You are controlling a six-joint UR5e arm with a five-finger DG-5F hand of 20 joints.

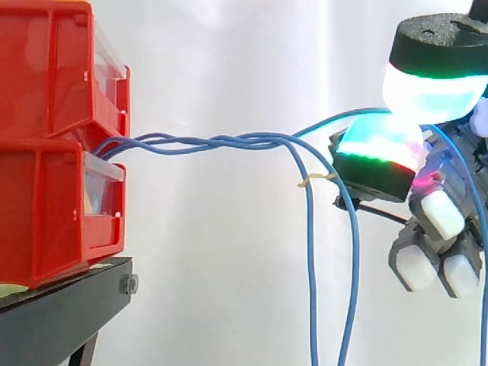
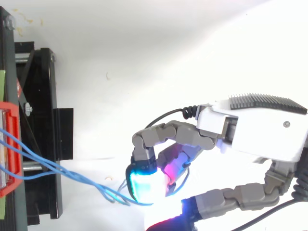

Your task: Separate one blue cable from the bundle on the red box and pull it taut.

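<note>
A bundle of thin blue cables [image 1: 206, 142] comes out between two stacked red bins [image 1: 46, 137] and runs twisted to the right. One blue cable [image 1: 328, 122] leaves the twist and rises in a gentle arc into the hand [image 1: 436, 210]. It is pinched between two glowing fingertips [image 1: 377, 152], so the hand is shut on it. Two other strands [image 1: 311, 290] drop straight down from the twist. In the top view the hand [image 2: 255, 130] reaches in from the right, its cyan pad [image 2: 143, 185] on the cables [image 2: 72, 173].
The bins stand on a black stand [image 1: 61, 305] at the left, before a white curtain. A small pale tie [image 1: 316, 180] hangs on the drooping strands. The held cable's tail hangs in front of the hand's other fingers at the right edge.
</note>
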